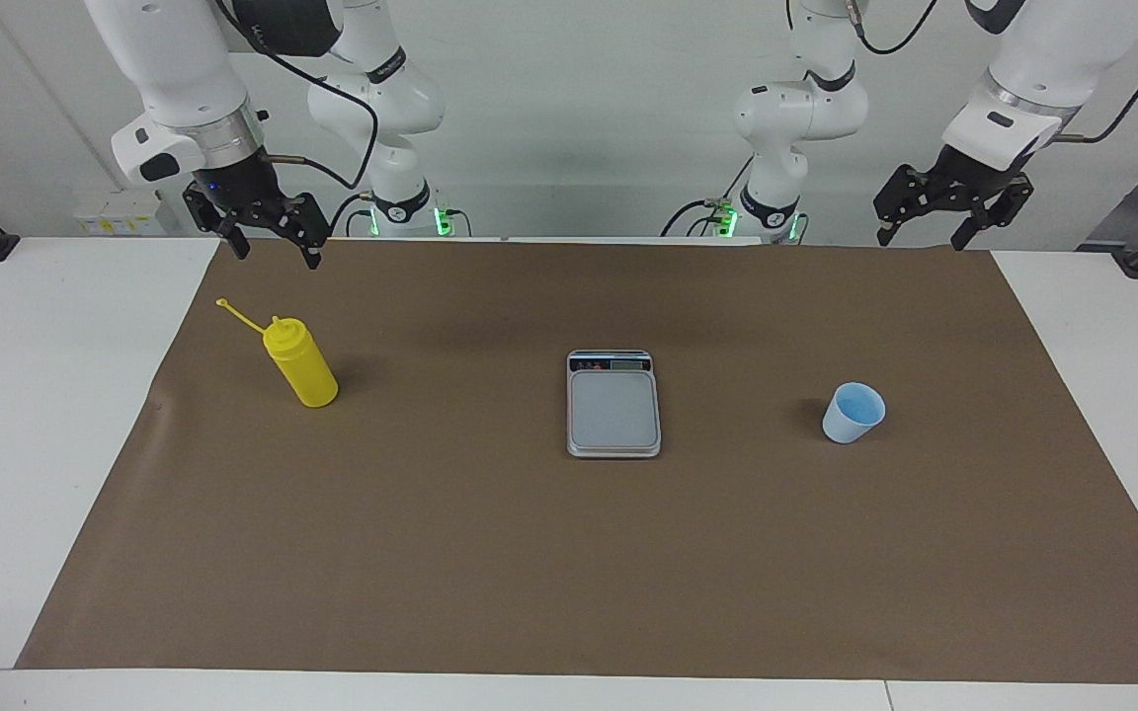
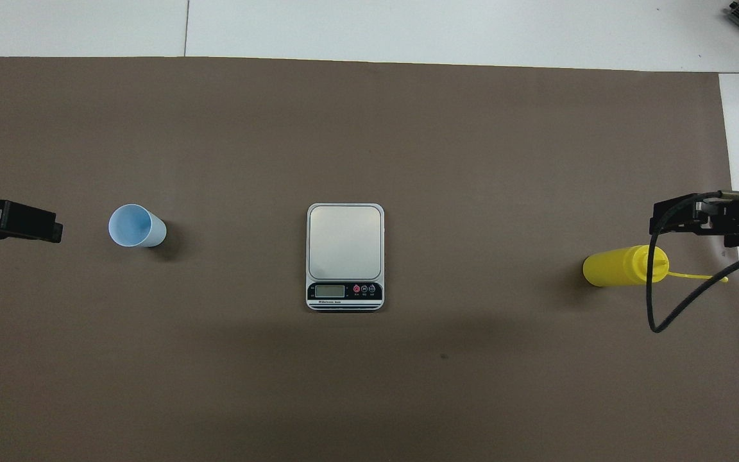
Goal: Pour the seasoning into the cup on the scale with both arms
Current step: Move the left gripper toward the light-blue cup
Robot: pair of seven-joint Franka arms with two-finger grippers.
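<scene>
The yellow seasoning bottle (image 1: pixel 304 370) stands upright on the brown mat toward the right arm's end, its cap strap sticking out sideways; it also shows in the overhead view (image 2: pixel 620 268). The pale blue cup (image 1: pixel 853 413) stands upright on the mat toward the left arm's end (image 2: pixel 135 226). The silver-grey scale (image 1: pixel 613 405) lies between them with a bare plate and its display end nearer to the robots (image 2: pixel 345 250). My right gripper (image 1: pixel 276 255) hangs open and empty in the air near the bottle (image 2: pixel 658 221). My left gripper (image 1: pixel 923 240) hangs open and empty over the mat's edge (image 2: pixel 49 226).
The brown mat (image 1: pixel 569 573) covers most of the white table (image 1: pixel 45 415). A black cable (image 2: pixel 655 301) from the right arm loops over the bottle's top in the overhead view.
</scene>
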